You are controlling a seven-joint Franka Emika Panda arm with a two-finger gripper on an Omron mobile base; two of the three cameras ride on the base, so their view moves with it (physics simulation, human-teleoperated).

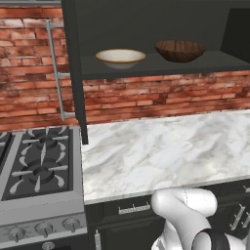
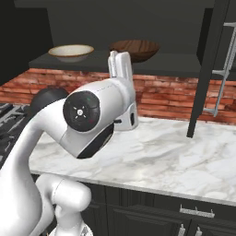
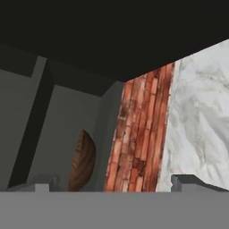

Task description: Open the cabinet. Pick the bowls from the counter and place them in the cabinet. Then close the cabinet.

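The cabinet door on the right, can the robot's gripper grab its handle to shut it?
Probably not from here. The gripper is empty and raised near the shelf, and the open door's handle hangs off to its right with the door's panel between them.

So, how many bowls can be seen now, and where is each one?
2. The cream bowl sits on the cabinet shelf, toward the left. The dark wooden bowl sits on the same shelf to its right, apart from it.

open cabinet [image 1: 161, 66] shelf, cream bowl [image 1: 120, 57] left, wooden bowl [image 1: 180, 50] right, apart
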